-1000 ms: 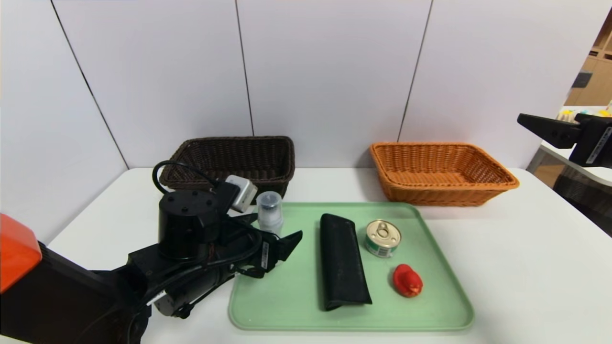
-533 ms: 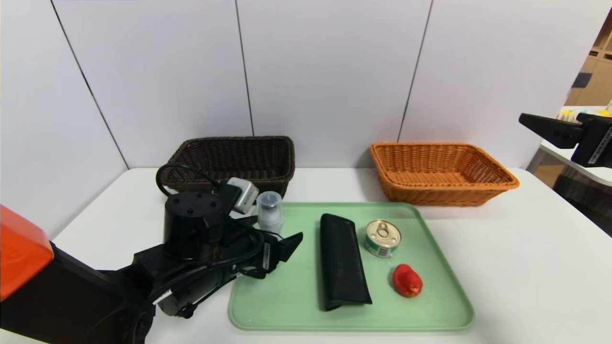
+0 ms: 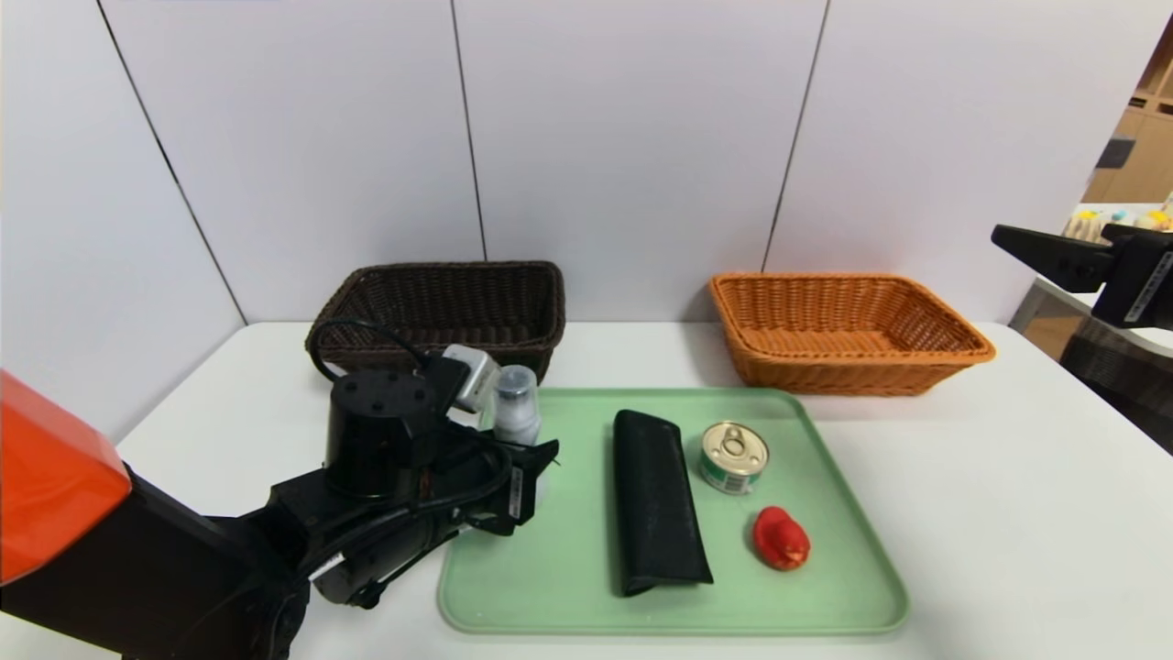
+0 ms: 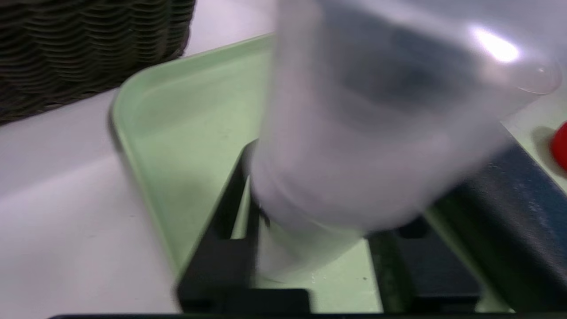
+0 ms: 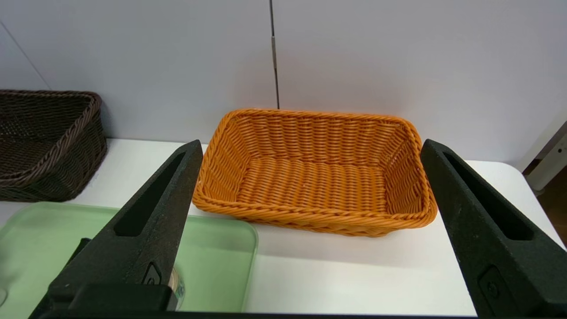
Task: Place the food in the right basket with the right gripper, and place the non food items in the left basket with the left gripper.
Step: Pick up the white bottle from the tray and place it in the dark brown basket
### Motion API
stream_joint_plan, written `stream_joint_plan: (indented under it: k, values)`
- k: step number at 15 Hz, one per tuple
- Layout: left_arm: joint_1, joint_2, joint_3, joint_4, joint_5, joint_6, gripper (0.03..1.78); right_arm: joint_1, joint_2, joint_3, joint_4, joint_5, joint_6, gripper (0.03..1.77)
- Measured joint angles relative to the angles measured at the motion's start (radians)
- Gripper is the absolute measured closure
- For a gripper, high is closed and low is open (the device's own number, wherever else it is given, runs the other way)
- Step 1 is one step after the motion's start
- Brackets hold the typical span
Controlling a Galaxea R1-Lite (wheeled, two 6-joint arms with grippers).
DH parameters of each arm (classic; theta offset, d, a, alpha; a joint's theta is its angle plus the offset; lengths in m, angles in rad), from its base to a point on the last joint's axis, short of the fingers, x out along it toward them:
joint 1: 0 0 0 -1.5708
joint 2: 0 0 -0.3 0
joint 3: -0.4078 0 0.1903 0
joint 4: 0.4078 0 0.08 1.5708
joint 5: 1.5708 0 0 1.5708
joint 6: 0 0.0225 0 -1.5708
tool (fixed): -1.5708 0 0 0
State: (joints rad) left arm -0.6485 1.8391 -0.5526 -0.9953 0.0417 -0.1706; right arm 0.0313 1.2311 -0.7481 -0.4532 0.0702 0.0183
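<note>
The translucent white bottle (image 3: pixel 516 408) stands at the green tray's far left corner. My left gripper (image 3: pixel 533 449) is shut on the bottle (image 4: pixel 367 133) low on its body. A long black case (image 3: pixel 655 500) lies in the tray's middle; the case (image 4: pixel 509 208) is to the right of the bottle. The tin can (image 3: pixel 733 456) and a small red object (image 3: pixel 781 538) sit to the case's right. The dark brown left basket (image 3: pixel 440 302) is just behind the bottle. The orange right basket (image 3: pixel 843 376) stands at the back right. My right gripper (image 3: pixel 1054 236) hangs open at the far right, above the table; it (image 5: pixel 311 146) faces the orange basket (image 5: pixel 310 217).
All the loose items rest on the green tray (image 3: pixel 550 568), which sits mid-table. White wall panels close off the back behind both baskets. Bare white table (image 3: pixel 1008 513) stretches right of the tray. Both baskets hold nothing.
My left gripper has stayed almost in place and its fingers have shut on the bottle, which now stands between them. The right arm has hardly moved.
</note>
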Motion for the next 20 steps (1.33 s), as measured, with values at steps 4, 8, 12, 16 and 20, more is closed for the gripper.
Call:
stream_joint_plan:
  k: [4,8,12,16,20]
  values:
    - [0.000,-0.001,0.001,-0.001,0.000,0.000,1.24,0.001,-0.001,0.022,-0.023,0.005,-0.001,0.10]
    - [-0.002,-0.017,0.002,0.009,0.001,0.001,1.24,0.000,-0.001,0.037,-0.037,0.005,0.000,0.10]
    - [-0.033,-0.084,-0.026,0.026,0.059,0.009,1.24,0.000,-0.003,0.054,-0.042,0.000,0.002,0.10]
    - [-0.056,-0.186,-0.175,0.209,0.085,0.006,1.24,0.000,-0.005,0.058,-0.042,-0.004,0.002,0.10]
    - [-0.055,-0.256,-0.384,0.433,0.089,0.003,1.24,0.000,-0.008,0.056,-0.041,-0.017,0.004,0.10]
